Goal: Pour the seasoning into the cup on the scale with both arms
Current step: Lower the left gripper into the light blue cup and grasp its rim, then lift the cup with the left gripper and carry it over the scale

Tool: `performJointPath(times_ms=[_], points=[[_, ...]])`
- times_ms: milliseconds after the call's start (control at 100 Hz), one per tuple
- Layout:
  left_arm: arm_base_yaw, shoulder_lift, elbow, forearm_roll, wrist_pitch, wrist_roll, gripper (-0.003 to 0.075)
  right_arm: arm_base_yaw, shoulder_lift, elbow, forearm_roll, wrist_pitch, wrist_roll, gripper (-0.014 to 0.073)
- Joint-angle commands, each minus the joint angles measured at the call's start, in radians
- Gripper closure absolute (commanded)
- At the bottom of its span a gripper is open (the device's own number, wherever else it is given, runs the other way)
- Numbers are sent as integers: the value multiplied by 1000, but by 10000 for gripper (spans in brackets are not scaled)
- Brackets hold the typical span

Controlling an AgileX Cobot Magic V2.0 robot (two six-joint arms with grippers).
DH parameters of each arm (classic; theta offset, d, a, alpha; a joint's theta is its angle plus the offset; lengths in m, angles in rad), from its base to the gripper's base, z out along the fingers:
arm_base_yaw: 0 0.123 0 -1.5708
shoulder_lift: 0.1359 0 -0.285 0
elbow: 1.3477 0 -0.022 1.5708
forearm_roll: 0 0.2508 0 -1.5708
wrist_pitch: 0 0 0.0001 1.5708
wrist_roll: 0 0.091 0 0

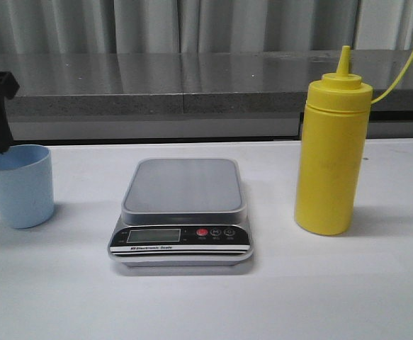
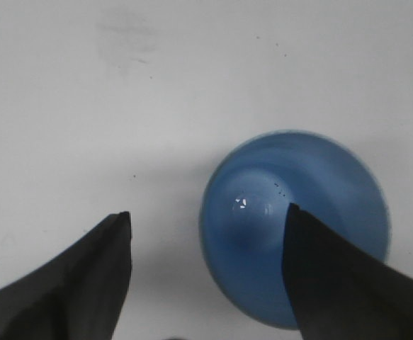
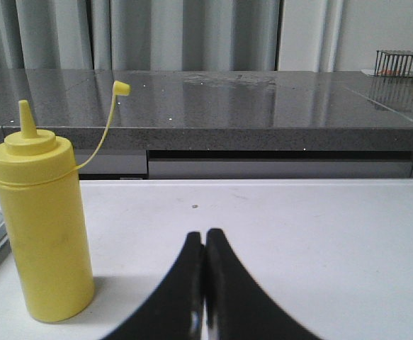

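task barely begun: scale (image 1: 183, 212) bare. left pincer (image 2: 206, 234) wide, one finger over cup (image 2: 298, 212), likely no contact yet. right pincer (image 3: 205, 244) closed, empty, seasoning (image 3: 42, 227) beside, untouched.

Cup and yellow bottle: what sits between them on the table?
The scale, its platform bare, sits between the cup and the bottle, in the front view.
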Motion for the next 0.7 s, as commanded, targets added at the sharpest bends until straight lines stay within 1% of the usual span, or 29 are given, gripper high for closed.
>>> performJointPath(times_ms=[0,180,250,300,370,420,440,490,510,520,590,690], points=[[4,-8,-31,-19,-48,-4,276,-6,-16,0,1,-77,-4,661],[4,30,-31,-19,-58,-4,279,-6,-16,0,1,-77,-4,661],[4,39,-31,-19,-61,-4,300,-6,-16,0,1,-77,-4,661],[4,43,-31,-22,-66,-4,339,-6,-16,0,1,-77,-4,661],[2,43,-31,-24,-68,-4,433,-6,-16,0,1,-77,-4,661],[2,43,-31,-23,-72,-4,533,-6,-16,0,1,-77,-4,661],[2,43,-31,-23,-75,-4,561,-6,-16,0,1,-77,-4,661],[2,43,-31,-24,-74,-4,675,-6,-16,0,1,-77,-4,661],[2,43,-33,-24,-74,-4,704,-6,-16,0,1,-77,-4,661],[2,43,-33,-24,-74,-4,742,-6,-16,0,1,-77,-4,661],[2,43,-39,-24,-72,-4,738,-6,-16,0,1,-77,-4,661],[2,35,-71,-26,-32,-4,738,-6,-16,0,1,-77,-4,661]])
